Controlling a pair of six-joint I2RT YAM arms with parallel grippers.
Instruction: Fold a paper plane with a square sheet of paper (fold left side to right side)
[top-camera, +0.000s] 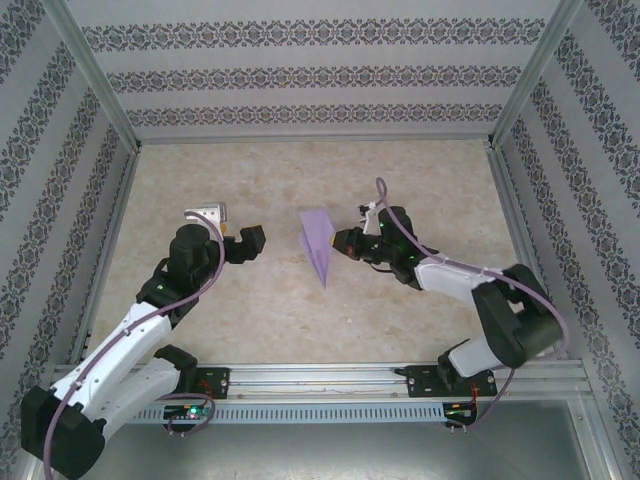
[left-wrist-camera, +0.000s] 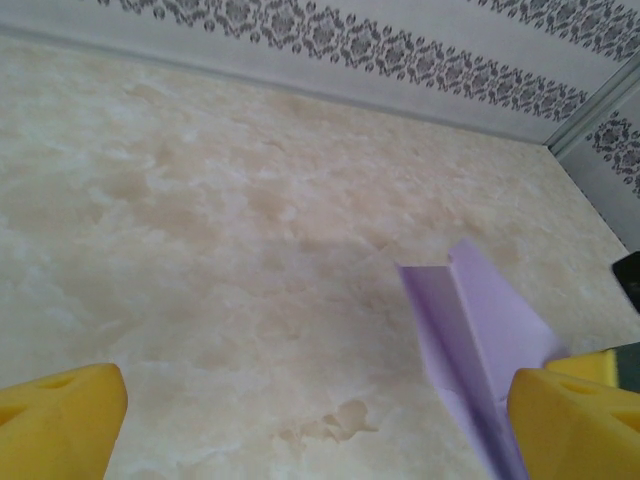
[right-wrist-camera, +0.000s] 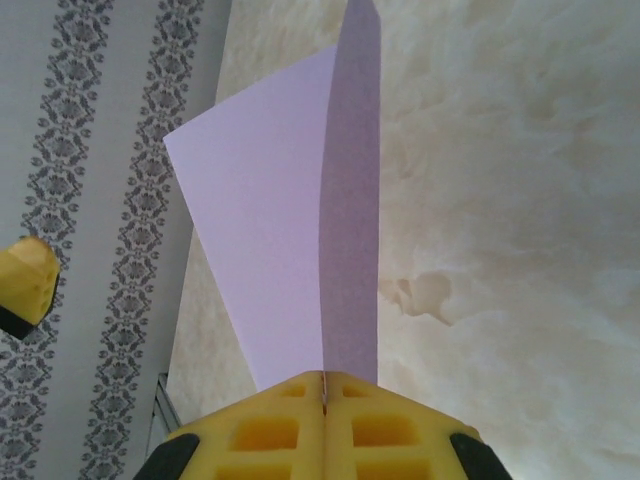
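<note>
Two states: L pincer (top-camera: 248, 242) wide, empty, near paper plane (top-camera: 318, 250); R pincer (top-camera: 346, 243) clamped on its crease, mid table (top-camera: 420, 330). Next (judgmt): lower plane flat, open R slowly, no wing drag.

Paper plane (right-wrist-camera: 290, 230) — matt creased paper; table (top-camera: 250, 310) — smooth marbled finish.

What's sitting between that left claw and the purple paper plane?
Nothing: in the top view, just bare marbled table separates the open left gripper from the paper plane, which the right gripper pinches.
</note>
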